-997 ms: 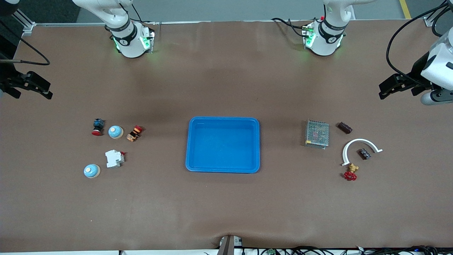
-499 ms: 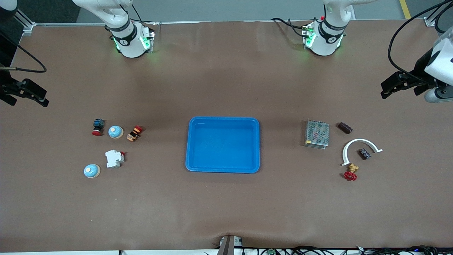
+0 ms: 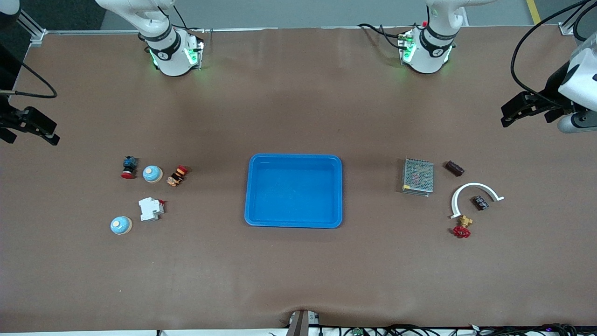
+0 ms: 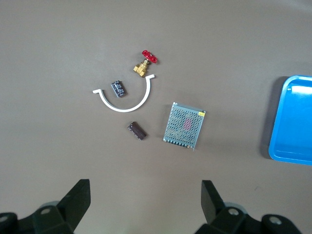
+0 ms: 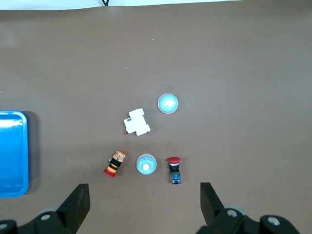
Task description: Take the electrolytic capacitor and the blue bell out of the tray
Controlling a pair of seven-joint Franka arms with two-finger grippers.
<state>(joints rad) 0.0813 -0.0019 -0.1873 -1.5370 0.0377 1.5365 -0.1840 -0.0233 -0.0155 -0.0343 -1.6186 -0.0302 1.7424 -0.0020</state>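
Tray is empty; the task's items already lie out on the table, so the removal looks done and both arms are parked at the table ends.

Right gripper [image 3: 35, 126]: hangs over bare table at the right arm's end, fingers spread wide, nothing between them.

Cluster below it, laid out singly with gaps between pieces, presumably for easy picking:
- red-capped push button [image 3: 128, 167], dark body, on its side.
- blue bell [image 3: 152, 174], smooth dome on a tan base ring, pale spot on top. Just beside the button.
- second blue bell [image 3: 121, 225], same form, nearer the front camera. Cannot tell which of the two came from the tray.
- orange-and-black part with red cap [image 3: 177, 175], beside the first bell.
- white circuit breaker [image 3: 150, 208], blocky moulded plastic, between the two bells.

Tray [image 3: 294, 226]: bright blue glossy plastic, rounded corners, low rim, mid-table, nothing inside.

Toward the left arm's end:
- grey metal mesh box [image 3: 418, 176], perforated cover, flat.
- electrolytic capacitor [image 3: 454, 168], dark brown cylinder lying on its side, just beside the box, well apart from the tray.
- white plastic half-ring [image 3: 472, 188], arching around a small black block [image 3: 480, 202].
- brass valve with red handwheel [image 3: 462, 227], touching or nearly touching one end of the ring.

Left gripper [image 3: 527, 109]: over bare table at the left arm's end, fingers wide apart, empty.
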